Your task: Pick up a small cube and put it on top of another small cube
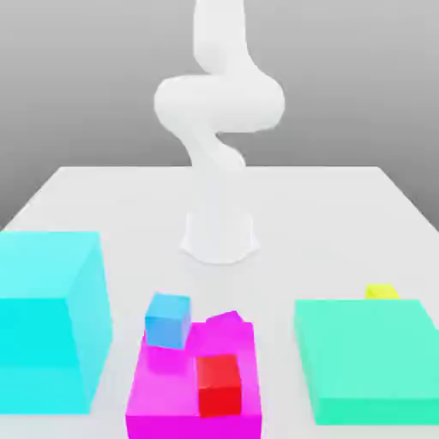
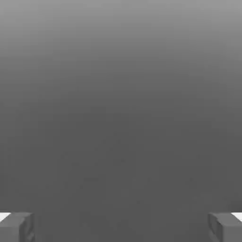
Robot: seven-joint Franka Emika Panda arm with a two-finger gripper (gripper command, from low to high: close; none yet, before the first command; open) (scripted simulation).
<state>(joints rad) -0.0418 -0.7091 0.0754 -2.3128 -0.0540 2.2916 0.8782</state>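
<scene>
The small cube [image 1: 381, 291], tiny and bright yellow, sits on the white table just behind the far right corner of a flat green block [image 1: 369, 356], which hides its lower part. In the hand view my gripper [image 2: 121, 227] is open: its two grey fingertips [image 2: 19, 228] stand far apart with nothing between them, facing a plain grey background. The white arm [image 1: 219, 103] rises from its base at mid-table and bends upward out of the picture. A light-blue small cube [image 1: 168, 320] and a red small cube [image 1: 219, 384] rest on a flat magenta block [image 1: 171, 403].
A large cyan block [image 1: 47, 317] stands at the exterior view's left front. A small magenta cube [image 1: 226, 324] stands just behind the magenta block's far edge, partly hidden by the block. The arm's base [image 1: 219, 238] sits behind the blocks.
</scene>
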